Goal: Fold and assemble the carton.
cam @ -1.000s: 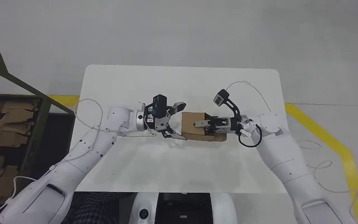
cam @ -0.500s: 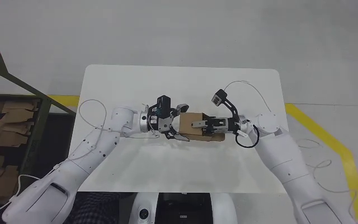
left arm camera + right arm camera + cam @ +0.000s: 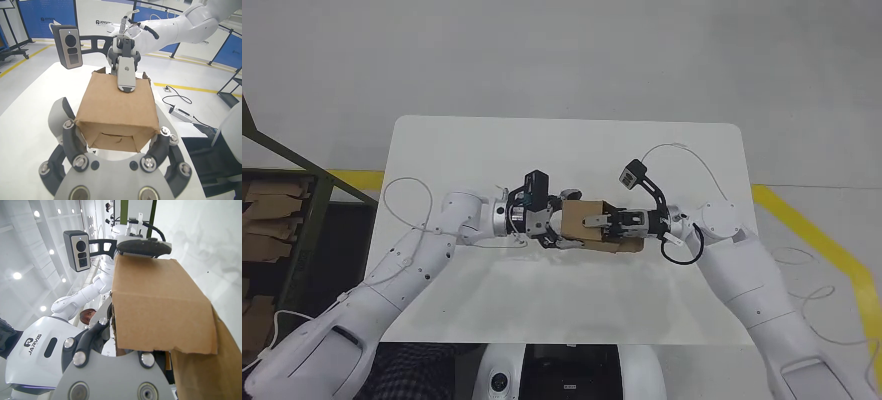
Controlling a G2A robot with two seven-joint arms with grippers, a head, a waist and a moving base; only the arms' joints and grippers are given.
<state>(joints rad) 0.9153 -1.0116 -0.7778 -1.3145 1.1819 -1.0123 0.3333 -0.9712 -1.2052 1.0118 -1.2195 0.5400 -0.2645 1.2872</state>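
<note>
Beneath the carton: white table [image 3: 442,160], one item, with the box over its middle.

Carton [image 3: 115,102]: brown corrugated board, opened into a square tube and lying on its side between the two grippers. The end toward the left gripper is open, with the inner flaps [image 3: 113,140] partly folded in. Judged part-assembled; the end closure is not yet done.

At the carton's open end: left gripper [image 3: 564,220], jaws spread wide. One finger stands at each side of the mouth, touching the corners. It is likely placed so to keep the tube square and steady.

At the carton's opposite end: right gripper [image 3: 614,222], jaws pinching the top wall. Its upper finger [image 3: 126,77] lies flat on the outer face; the inner finger is hidden, so the pinch is inferred. This grip apparently anchors the box while the flaps are worked.
</note>
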